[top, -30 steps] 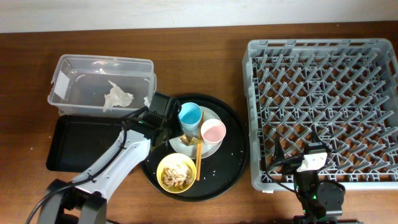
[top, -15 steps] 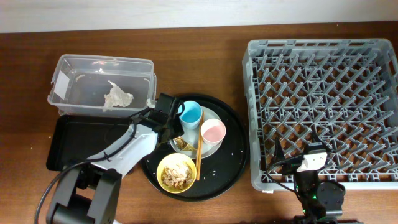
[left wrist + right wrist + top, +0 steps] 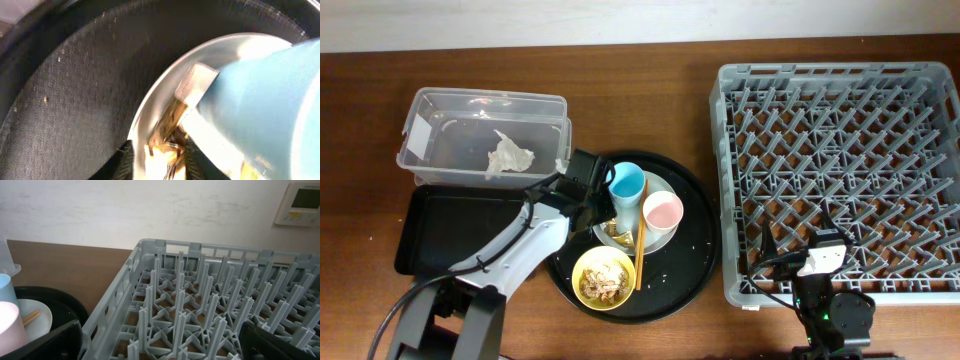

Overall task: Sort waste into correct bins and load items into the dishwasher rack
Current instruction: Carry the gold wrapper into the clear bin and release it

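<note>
My left gripper (image 3: 603, 212) is down on the pale plate (image 3: 660, 243), beside the light-blue cup (image 3: 626, 183). In the left wrist view its fingers (image 3: 159, 161) are closed in on the near end of the gold foil wrapper (image 3: 167, 137), with the cup (image 3: 260, 95) just to the right. The pink cup (image 3: 663, 211) and chopsticks (image 3: 639, 255) also rest on the plate. The yellow bowl (image 3: 578, 272) holds beige scraps (image 3: 605, 282). The napkin (image 3: 508, 157) lies in the clear tub (image 3: 420, 110). My right gripper (image 3: 160, 340) is open and empty over the grey rack's (image 3: 720, 180) front left corner.
The shallow black tray (image 3: 430, 235) lies in front of the tub, under my left arm. The plate, cups and bowl sit on a big round black tray (image 3: 690, 270) with crumbs on it. The rack (image 3: 200, 305) holds nothing.
My left gripper has shifted a little down onto the plate, at the gold wrapper. The right arm has not moved.
</note>
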Controlling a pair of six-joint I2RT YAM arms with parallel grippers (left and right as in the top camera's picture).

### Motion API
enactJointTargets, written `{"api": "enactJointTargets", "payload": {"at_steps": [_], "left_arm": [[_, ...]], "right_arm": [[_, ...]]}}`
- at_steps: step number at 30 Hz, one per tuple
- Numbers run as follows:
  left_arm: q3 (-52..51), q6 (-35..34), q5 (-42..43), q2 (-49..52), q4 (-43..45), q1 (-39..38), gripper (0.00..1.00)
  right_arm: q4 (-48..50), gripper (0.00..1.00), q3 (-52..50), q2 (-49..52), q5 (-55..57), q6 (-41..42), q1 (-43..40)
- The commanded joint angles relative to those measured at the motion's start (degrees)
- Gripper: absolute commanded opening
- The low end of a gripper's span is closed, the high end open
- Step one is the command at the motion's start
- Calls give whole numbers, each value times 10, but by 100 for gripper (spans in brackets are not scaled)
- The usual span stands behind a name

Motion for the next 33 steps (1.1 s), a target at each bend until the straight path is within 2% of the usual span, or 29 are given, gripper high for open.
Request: {"api": "enactJointTargets", "payload": {"at_steps": [1,3,5,7,11,16,20,21,23,29,30,33], "left_arm": [[-2,3,29,-12,-34,-2,37],[-2,3,78,-12,-36,-2,37],[-2,3,79,-12,-44,-17,38],[-2,3,65,-12,-49,-37,37],[-2,3,-30,-12,-49,-74,38],[-2,3,-35,32,-47,-76,38],[-1,3,-34,39,-39,-76,19],[-1,3,-33,39,-39,-76,11],[0,3,-33,31,-40,-76,4],[10,12,-64,-157,-53,-56,3],[12,19,-105,-195,-52,-27,3],[14,21,-136,-226,-9,77,3]], "right_arm": [[-3,98,-3,-4,3,2,3],[-3,98,-3,-4,3,2,3],[-3,98,-3,-4,3,2,3],[-3,98,-3,-4,3,2,3],[-3,98,-3,-4,3,2,3],[-3,98,-3,-4,3,2,3],[-3,98,-3,-4,3,2,3],[-3,98,-3,-4,3,2,3],[-3,98,-3,-4,3,2,3],[-3,98,-3,-4,3,2,3],[-3,98,-3,-4,3,2,3],[-3,98,-3,-4,3,2,3]]}}
